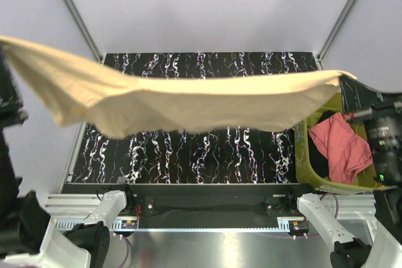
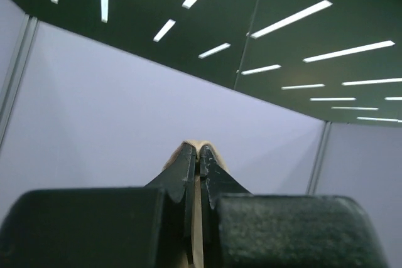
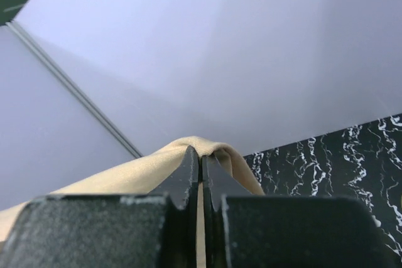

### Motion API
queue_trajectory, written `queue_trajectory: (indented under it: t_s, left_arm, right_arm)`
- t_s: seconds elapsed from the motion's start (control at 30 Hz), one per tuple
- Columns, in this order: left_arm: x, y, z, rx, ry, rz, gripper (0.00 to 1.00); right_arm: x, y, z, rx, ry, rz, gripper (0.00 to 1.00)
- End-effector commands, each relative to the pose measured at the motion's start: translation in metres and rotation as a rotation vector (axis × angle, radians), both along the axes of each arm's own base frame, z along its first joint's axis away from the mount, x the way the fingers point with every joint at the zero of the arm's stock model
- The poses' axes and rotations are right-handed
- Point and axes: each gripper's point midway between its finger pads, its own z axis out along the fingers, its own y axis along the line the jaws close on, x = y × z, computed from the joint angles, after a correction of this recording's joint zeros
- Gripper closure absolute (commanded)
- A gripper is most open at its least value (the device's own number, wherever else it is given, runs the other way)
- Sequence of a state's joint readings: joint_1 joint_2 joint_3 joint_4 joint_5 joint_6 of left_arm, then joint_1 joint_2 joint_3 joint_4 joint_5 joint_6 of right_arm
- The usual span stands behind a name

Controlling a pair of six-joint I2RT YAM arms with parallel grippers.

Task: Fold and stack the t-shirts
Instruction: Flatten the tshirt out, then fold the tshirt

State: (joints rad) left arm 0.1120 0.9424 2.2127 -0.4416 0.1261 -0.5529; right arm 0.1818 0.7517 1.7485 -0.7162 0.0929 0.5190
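Note:
The tan-beige t-shirt (image 1: pixel 188 101) hangs stretched in the air across the whole table, held at both ends. My left gripper (image 2: pixel 199 152) is shut on its left end, high at the far left edge of the top view; tan cloth (image 2: pixel 198 230) shows between the fingers. My right gripper (image 3: pixel 201 155) is shut on the shirt's right end (image 3: pixel 135 174), above the bin. The salmon-red t-shirt (image 1: pixel 342 149) lies crumpled in the olive-green bin (image 1: pixel 306 161) at the right.
The black marbled table (image 1: pixel 207 155) lies under the hanging shirt. Grey walls with metal corner posts (image 1: pixel 75 14) stand behind. Dark cloth (image 1: pixel 326 120) also lies in the bin. The arm bases (image 1: pixel 207 208) sit at the near edge.

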Motion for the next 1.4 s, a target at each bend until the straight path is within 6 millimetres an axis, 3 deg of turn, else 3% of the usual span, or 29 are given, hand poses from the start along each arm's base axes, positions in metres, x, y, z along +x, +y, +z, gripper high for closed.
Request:
queue_trajectory:
  t_s: [0.0,0.07,0.13,0.27,0.3,0.33,0.37,0.43,0.47,0.53,0.57,0.6,0.63,0.67,0.7,0.73,0.77,0.8,0.83,0.87,0.97,1.07,1.27,1.37]
  left_arm:
    - [0.0,0.002,0.012,-0.027,-0.042,-0.01,1.0]
    - [0.006,0.001,0.01,-0.029,-0.029,-0.019,1.0]
    - [0.033,0.005,-0.002,-0.039,0.03,-0.019,1.0]
    - [0.114,0.015,-0.048,-0.041,0.207,0.003,1.0]
    - [0.144,0.018,-0.072,-0.041,0.278,0.008,1.0]
    - [0.163,0.021,-0.086,-0.041,0.322,0.012,1.0]
    - [0.199,0.025,-0.116,-0.044,0.411,0.017,1.0]
    - [0.232,0.03,-0.141,-0.051,0.47,0.026,1.0]
    - [0.267,0.034,-0.176,-0.061,0.554,0.026,1.0]
    - [0.3,0.038,-0.201,-0.064,0.588,0.031,1.0]
    - [0.333,0.042,-0.233,-0.082,0.661,0.028,1.0]
    - [0.35,0.043,-0.256,-0.084,0.706,0.024,1.0]
    - [0.367,0.042,-0.266,-0.071,0.713,0.017,1.0]
    - [0.398,0.045,-0.304,-0.063,0.788,0.024,1.0]
    - [0.414,0.046,-0.32,-0.06,0.814,0.035,1.0]
    - [0.43,0.046,-0.333,-0.054,0.826,0.042,1.0]
    - [0.456,0.05,-0.371,-0.065,0.895,0.045,1.0]
    - [0.47,0.048,-0.383,-0.062,0.908,0.031,1.0]
    - [0.482,0.049,-0.396,-0.059,0.927,0.034,1.0]
    - [0.503,0.048,-0.424,-0.063,0.972,0.016,1.0]
    - [0.533,0.044,-0.468,-0.063,1.042,-0.014,1.0]
    - [0.546,0.036,-0.497,-0.079,1.086,-0.056,1.0]
    - [0.56,0.028,-0.533,-0.11,1.144,-0.102,1.0]
    - [0.559,0.022,-0.537,-0.137,1.159,-0.138,1.0]
  right_arm:
    - [-0.006,0.004,-0.005,0.006,0.004,0.031,1.0]
    - [-0.003,0.005,-0.014,0.016,0.037,0.033,1.0]
    - [0.008,0.004,-0.028,0.022,0.087,0.017,1.0]
    - [0.057,0.001,-0.077,0.023,0.237,-0.053,1.0]
    - [0.074,0.003,-0.082,0.019,0.247,-0.061,1.0]
    - [0.086,0.004,-0.088,0.008,0.256,-0.066,1.0]
    - [0.103,0.003,-0.107,0.005,0.298,-0.09,1.0]
    - [0.137,0.006,-0.119,-0.01,0.308,-0.107,1.0]
    - [0.154,0.007,-0.138,-0.031,0.34,-0.117,1.0]
    - [0.19,0.005,-0.158,-0.058,0.374,-0.163,1.0]
    - [0.204,0.005,-0.174,-0.082,0.398,-0.174,1.0]
    - [0.228,0.008,-0.183,-0.098,0.382,-0.179,1.0]
    - [0.24,0.007,-0.195,-0.137,0.388,-0.193,1.0]
    - [0.253,0.003,-0.215,-0.156,0.417,-0.226,1.0]
    - [0.28,0.003,-0.241,-0.179,0.455,-0.241,1.0]
    - [0.293,0.001,-0.257,-0.193,0.484,-0.254,1.0]
    - [0.307,-0.001,-0.267,-0.2,0.5,-0.267,1.0]
    - [0.331,-0.002,-0.3,-0.225,0.556,-0.274,1.0]
    - [0.341,-0.004,-0.314,-0.248,0.581,-0.278,1.0]
    - [0.363,-0.003,-0.335,-0.264,0.604,-0.276,1.0]
    - [0.399,0.002,-0.369,-0.353,0.651,-0.241,1.0]
    - [0.416,-0.008,-0.393,-0.399,0.696,-0.26,1.0]
    - [0.45,-0.006,-0.415,-0.381,0.705,-0.194,0.99]
    - [0.456,-0.008,-0.429,-0.398,0.754,-0.189,0.98]
